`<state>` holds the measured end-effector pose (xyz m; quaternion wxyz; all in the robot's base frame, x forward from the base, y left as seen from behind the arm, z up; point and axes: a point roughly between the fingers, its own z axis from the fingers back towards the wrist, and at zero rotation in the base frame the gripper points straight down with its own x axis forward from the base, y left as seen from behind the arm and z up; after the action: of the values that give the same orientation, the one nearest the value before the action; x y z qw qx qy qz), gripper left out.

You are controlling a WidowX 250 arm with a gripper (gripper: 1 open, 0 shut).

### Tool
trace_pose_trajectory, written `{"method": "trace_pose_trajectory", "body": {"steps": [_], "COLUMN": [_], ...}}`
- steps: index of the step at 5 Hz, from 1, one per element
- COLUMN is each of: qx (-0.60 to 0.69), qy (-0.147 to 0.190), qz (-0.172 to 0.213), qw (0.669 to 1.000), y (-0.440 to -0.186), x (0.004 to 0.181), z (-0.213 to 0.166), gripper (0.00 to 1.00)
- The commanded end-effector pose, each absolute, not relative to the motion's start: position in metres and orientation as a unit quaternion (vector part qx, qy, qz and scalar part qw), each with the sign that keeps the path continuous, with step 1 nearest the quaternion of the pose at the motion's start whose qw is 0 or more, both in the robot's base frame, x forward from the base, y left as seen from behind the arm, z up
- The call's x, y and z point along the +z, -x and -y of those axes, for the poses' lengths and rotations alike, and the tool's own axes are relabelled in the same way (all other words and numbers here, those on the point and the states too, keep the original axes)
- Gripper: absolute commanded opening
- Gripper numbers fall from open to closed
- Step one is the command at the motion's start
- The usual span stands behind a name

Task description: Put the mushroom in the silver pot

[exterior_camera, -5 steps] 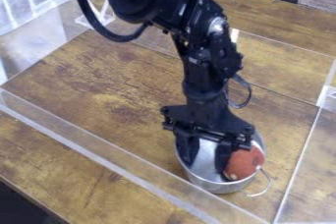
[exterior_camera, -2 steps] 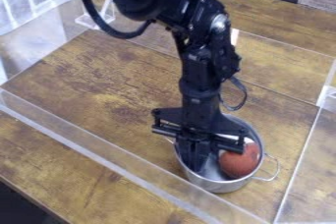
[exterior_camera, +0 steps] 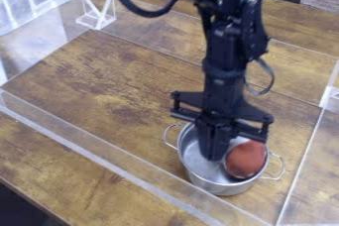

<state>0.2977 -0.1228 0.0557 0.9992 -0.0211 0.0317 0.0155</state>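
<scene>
Clearly, the mushroom's (exterior_camera: pixel 245 160) visible cap looks rounded and reddish-brown.

Wooden tabletop (exterior_camera: pixel 106 101) — clear plastic edging (exterior_camera: pixel 99 151)

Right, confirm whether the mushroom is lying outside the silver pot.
No, the mushroom's reddish-brown cap sits within the silver pot's rim.

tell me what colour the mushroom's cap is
The mushroom's cap is reddish-brown; it shows best in the camera view.
</scene>
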Motion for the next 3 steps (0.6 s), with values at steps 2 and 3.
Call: {"method": "trace_pose_trajectory", "body": {"steps": [2,3], "qx": [-0.028,-0.029], "qy": [0.045,0.046], "qz": [0.006,0.002], "qw": [0.999,0.999], "y": [-0.311,-0.314], "x": [0.082,0.078], "z": [0.149,0.157], "gripper": [0.00,1.00]}}
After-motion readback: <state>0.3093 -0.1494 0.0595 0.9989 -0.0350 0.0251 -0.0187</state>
